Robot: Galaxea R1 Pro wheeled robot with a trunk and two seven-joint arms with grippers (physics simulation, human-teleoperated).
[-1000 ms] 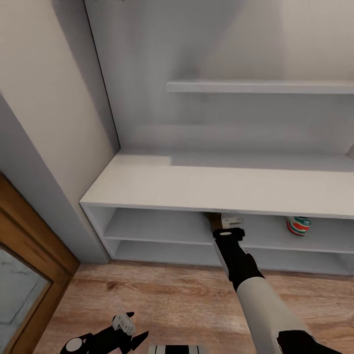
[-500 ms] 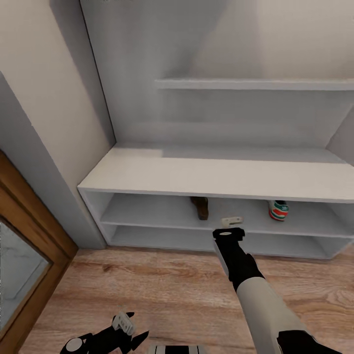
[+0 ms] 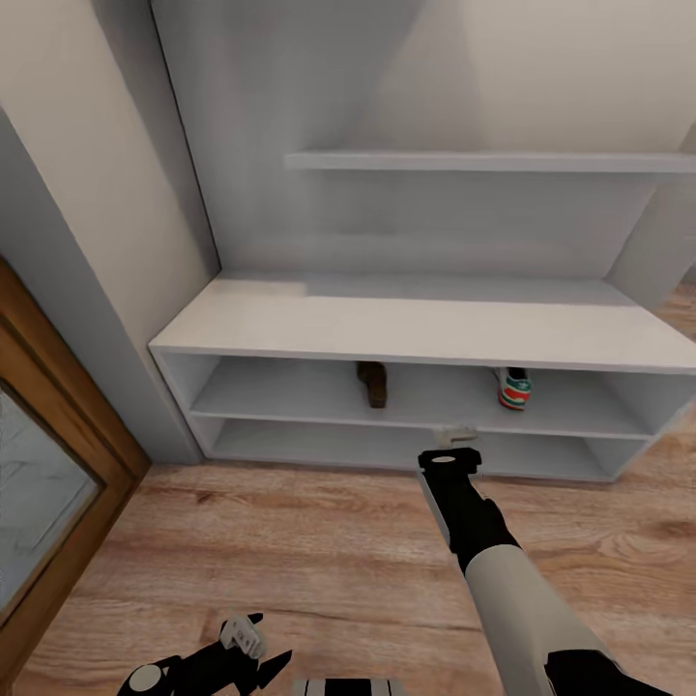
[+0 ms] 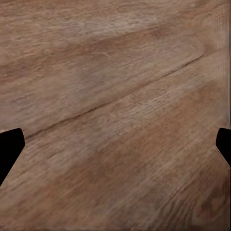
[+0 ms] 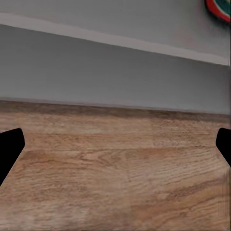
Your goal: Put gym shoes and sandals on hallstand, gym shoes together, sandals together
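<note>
The hallstand [image 3: 406, 333], a matte pale grey unit with a flat bench top, is seen standing on the wood-grain corridor floor [image 3: 319, 541]. On its upper open shelf, 1 dark brown sandal [image 3: 373, 381] and 1 white, green-striped gym shoe [image 3: 514, 388] are placed well apart. The right gripper [image 3: 454, 437] is held before the shelves, jaws apart and empty. The left gripper [image 3: 242, 646] is held low, jaws spread over bare planks.
</note>
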